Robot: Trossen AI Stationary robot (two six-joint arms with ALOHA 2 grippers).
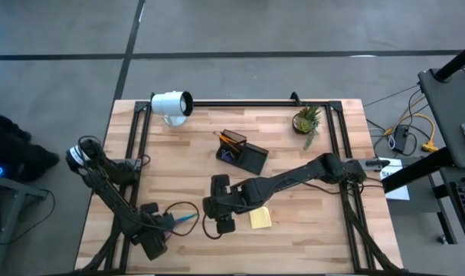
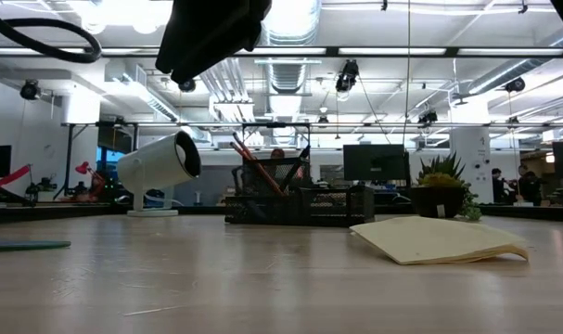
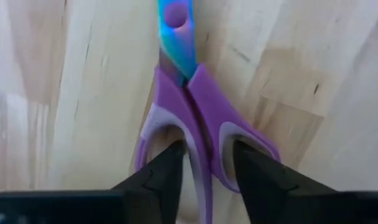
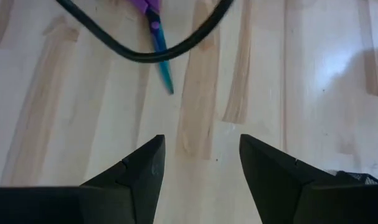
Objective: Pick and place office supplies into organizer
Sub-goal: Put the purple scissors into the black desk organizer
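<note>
Purple-handled scissors with a blue-teal blade lie flat on the wooden table near its front left. My left gripper points straight down over their handles, closing on them. My right gripper hangs open above bare wood just right of the scissors, holding nothing. The yellow sticky-note pad lies flat beside it. The black organizer stands mid-table with orange pens upright in its holder. My left gripper comes from above, with one finger down in each handle loop of the scissors. The two inner bars of the handles are between the fingers. The fingers lie across the scissors, which rest flat on the table.
A white cylindrical lamp stands at the far left and a small potted plant at the far right. A black cable loops over the scissors' blade. Open wood lies between the scissors and the organizer.
</note>
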